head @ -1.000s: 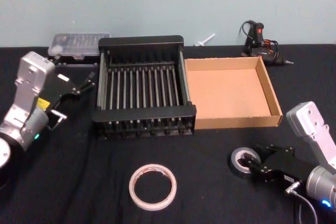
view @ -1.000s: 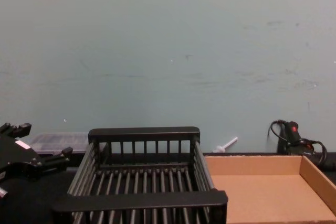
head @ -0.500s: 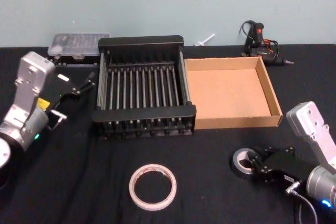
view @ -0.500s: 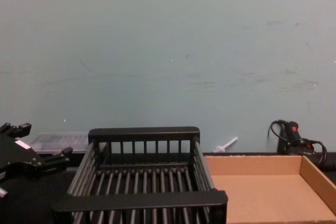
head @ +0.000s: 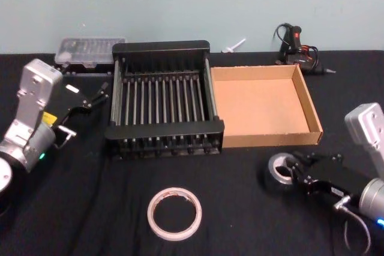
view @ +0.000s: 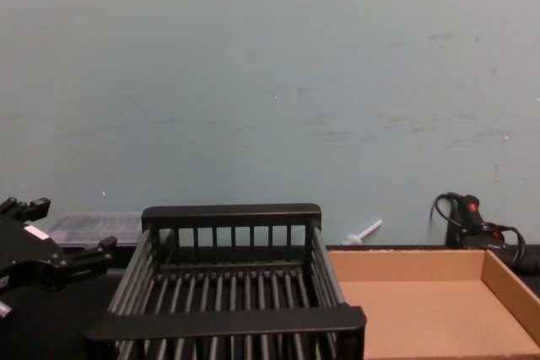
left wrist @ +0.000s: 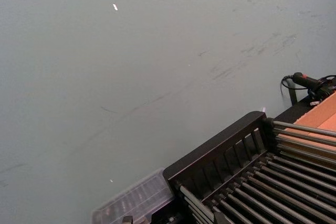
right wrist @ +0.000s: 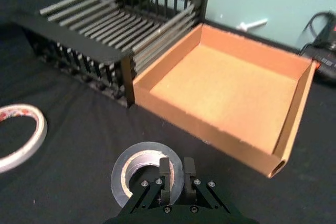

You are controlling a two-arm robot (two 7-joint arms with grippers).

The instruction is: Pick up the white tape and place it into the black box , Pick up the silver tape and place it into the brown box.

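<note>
Right gripper [right wrist: 171, 174] pinched shut on silver tape [right wrist: 145, 173] wall; lift clear, carry to 12 o'clock over brown box [right wrist: 231, 95]. Left gripper [head: 96, 95] idle, open.

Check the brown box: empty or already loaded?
Empty. The brown box shows bare cardboard floor in head and right wrist views. The silver tape hangs outside above the table, right gripper fingers pinching its wall.

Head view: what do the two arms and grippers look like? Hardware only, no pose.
Both arms end in silver-grey boxy wrist housings on round metallic joints, each with a small lit cyan-blue dot. The left gripper is black with slim fingers, a white label and a yellow sticker. The right gripper is black too, screw heads dot its finger base, and a thin grey cable loops by its wrist.
</note>
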